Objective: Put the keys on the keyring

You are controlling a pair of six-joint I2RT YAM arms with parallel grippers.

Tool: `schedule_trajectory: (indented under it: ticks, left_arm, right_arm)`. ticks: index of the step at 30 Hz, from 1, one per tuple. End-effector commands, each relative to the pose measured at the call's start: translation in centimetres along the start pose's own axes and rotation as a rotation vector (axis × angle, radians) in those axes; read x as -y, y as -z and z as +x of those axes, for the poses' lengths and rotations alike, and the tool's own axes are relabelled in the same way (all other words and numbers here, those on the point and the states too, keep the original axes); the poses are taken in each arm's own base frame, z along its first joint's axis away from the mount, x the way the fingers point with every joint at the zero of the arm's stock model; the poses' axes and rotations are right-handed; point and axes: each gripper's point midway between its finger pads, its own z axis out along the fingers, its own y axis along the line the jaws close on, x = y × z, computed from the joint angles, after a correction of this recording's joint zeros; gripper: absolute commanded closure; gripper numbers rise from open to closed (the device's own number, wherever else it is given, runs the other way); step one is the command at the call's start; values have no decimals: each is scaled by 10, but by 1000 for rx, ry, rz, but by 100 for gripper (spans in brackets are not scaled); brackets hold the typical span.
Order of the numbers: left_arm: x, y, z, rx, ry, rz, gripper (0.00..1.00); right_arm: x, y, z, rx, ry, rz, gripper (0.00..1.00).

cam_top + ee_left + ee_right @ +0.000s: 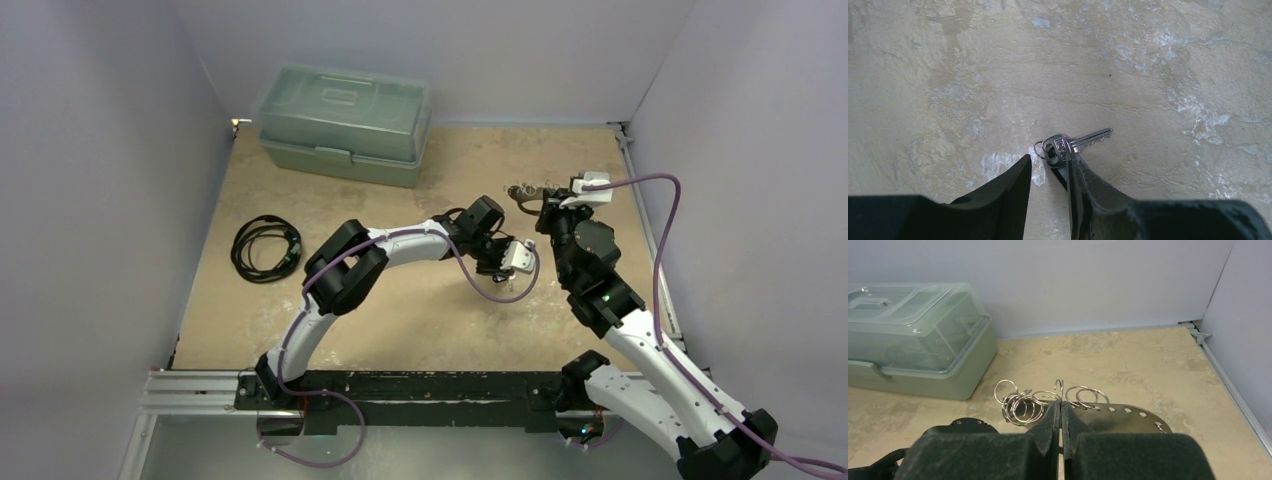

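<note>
Shows left gripper (1049, 159) spread at a silvery key (1079, 142), perhaps touching its head; right gripper (1061, 407) pressed together, pinching the keyring (1120, 415).

pale lilac walls (100, 150) enclose a mottled beige tabletop (430, 320)

Even diffuse light, soft shadows, wrist views sharp, close foreground blurred
</note>
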Motion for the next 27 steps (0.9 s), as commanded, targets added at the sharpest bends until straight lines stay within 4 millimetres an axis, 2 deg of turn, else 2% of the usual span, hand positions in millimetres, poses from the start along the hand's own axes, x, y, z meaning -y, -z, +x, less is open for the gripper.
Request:
schedule_trajectory:
  ticks: [1,11,20,27]
  left_arm:
    - [-13,0,-22,52,16,-28,68]
    - [-14,6,-20,36,169,-85,60]
    - [-30,8,-20,75,441,-249,63]
    - [-30,17,-24,103,600,-308,63]
  right_arm:
    - [-2,1,-13,49,-38,-10,100]
    - [-2,1,-13,47,-40,-13,100]
    - [-2,1,-12,47,-40,-14,100]
    - [-2,1,-12,45,-40,-17,100]
